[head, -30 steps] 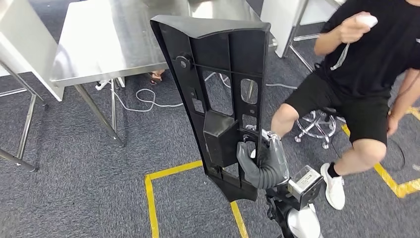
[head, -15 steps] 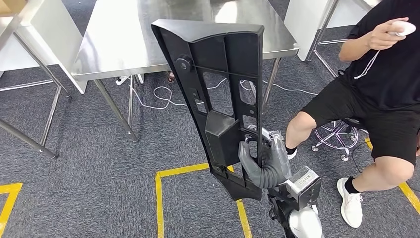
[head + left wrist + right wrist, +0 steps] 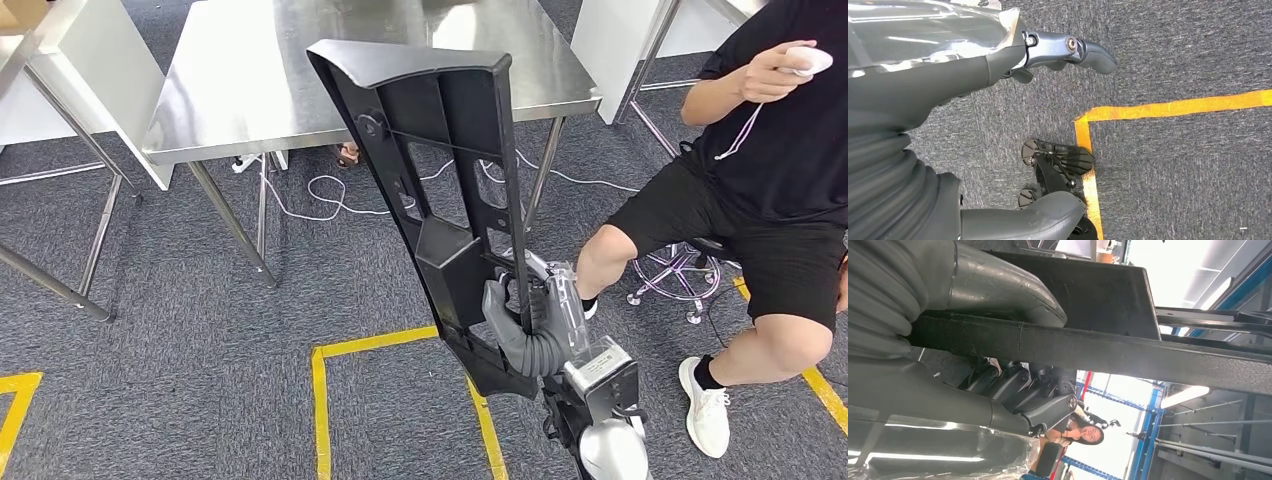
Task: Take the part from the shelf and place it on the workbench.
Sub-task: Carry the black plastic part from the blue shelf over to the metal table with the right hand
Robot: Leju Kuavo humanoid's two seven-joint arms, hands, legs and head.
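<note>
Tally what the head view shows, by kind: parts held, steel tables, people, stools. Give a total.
Black plastic part, held by the right hand: 1
Steel tables, the workbench plus a frame at the left and one at the right: 3
People, one person seated: 1
Stools, a chrome base: 1
Total: 6

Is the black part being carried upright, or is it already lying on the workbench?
Upright and carried: the black part stands tall, leaning a little, gripped near its lower end by the right robot hand, in front of the steel workbench.
</note>
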